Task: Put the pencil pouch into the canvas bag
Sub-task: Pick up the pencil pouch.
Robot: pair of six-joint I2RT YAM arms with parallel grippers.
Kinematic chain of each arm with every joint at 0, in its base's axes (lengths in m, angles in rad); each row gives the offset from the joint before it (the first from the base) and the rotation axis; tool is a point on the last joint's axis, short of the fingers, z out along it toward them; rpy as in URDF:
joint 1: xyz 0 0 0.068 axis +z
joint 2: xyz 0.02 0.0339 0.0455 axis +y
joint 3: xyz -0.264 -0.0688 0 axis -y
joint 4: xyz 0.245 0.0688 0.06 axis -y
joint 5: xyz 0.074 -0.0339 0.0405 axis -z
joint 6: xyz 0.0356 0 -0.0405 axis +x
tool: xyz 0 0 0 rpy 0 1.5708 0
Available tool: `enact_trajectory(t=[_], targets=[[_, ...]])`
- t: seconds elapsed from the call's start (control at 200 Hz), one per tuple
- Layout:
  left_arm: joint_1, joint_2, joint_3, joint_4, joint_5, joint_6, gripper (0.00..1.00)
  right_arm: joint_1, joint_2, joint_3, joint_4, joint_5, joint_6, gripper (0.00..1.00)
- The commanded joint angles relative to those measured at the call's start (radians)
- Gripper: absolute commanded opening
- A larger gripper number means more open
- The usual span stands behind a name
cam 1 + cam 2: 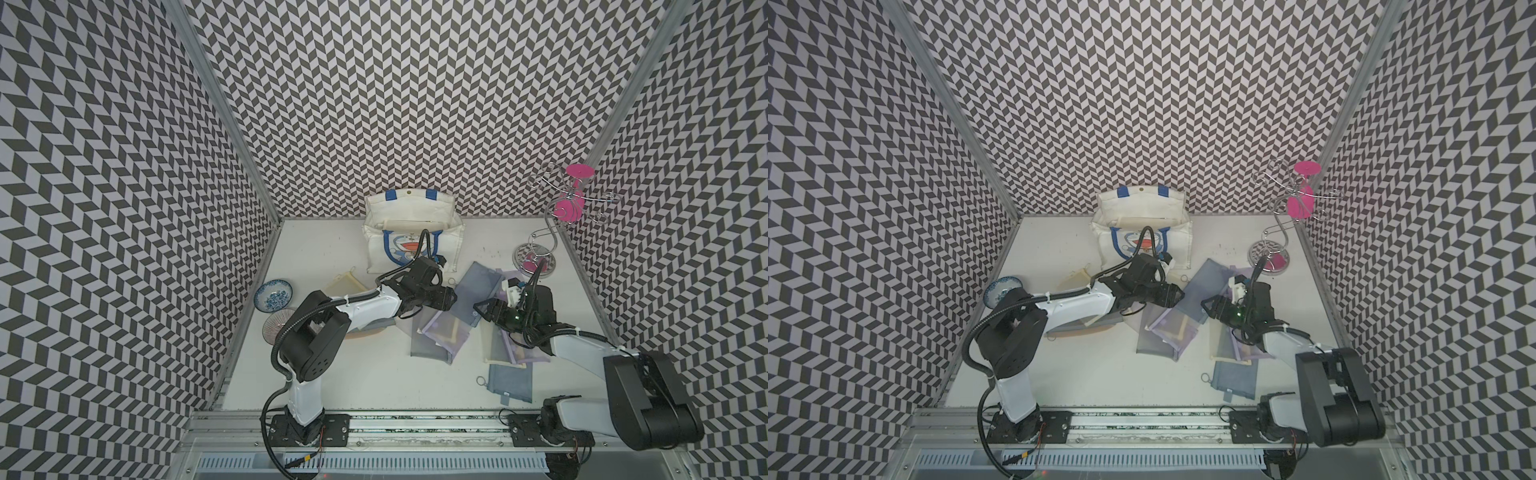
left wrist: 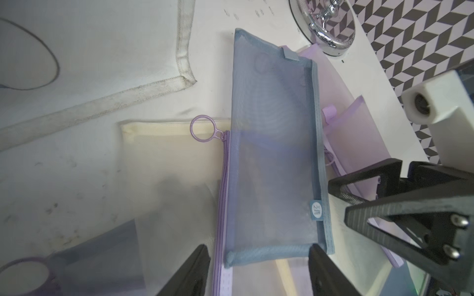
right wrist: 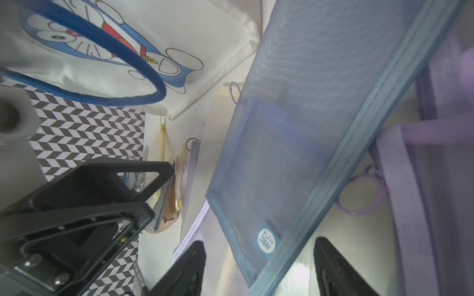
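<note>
The blue mesh pencil pouch [image 1: 478, 286] lies atop other pouches [image 1: 440, 332] on the bench [image 1: 353, 374], centre-right in both top views, below the canvas bag [image 1: 411, 216]. Its long axis runs lower left to upper right, with the zip-pull end toward the upper right. The left pincer [image 2: 259, 247] straddles its near short end, jaws apart and empty. The right pincer [image 3: 259, 242] brackets a corner, also unclosed. It looks best to close squarely on the hem alone, sparing the lilac pouch [image 2: 222, 194] beneath.

the white table [image 1: 353, 374] carries the canvas bag [image 1: 415, 208], scattered mesh pouches [image 1: 478, 286], two bowls [image 1: 273, 295] and a wire stand [image 1: 524, 254]
</note>
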Motion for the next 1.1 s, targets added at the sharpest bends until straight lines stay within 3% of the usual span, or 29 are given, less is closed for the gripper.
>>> enact_trajectory(t=[0.0, 0.21, 0.706, 0.936, 1.091], targets=[[-0.005, 0.053, 0.043, 0.01, -0.014, -0.021, 0.62, -0.008, 0.037, 0.016, 0.134, -0.043, -0.011, 0.67], [-0.013, 0.13, 0.103, -0.018, -0.009, -0.013, 0.61, -0.018, 0.116, 0.043, 0.173, -0.074, -0.031, 0.52], [-0.07, 0.121, 0.076, 0.065, 0.096, -0.016, 0.44, -0.02, 0.141, 0.033, 0.24, -0.103, -0.018, 0.47], [-0.069, 0.065, 0.016, 0.087, 0.104, -0.022, 0.39, -0.02, 0.089, 0.009, 0.258, -0.093, -0.002, 0.12], [-0.049, -0.013, -0.022, 0.074, 0.127, -0.019, 0.39, -0.02, 0.034, 0.012, 0.194, -0.08, -0.043, 0.0]])
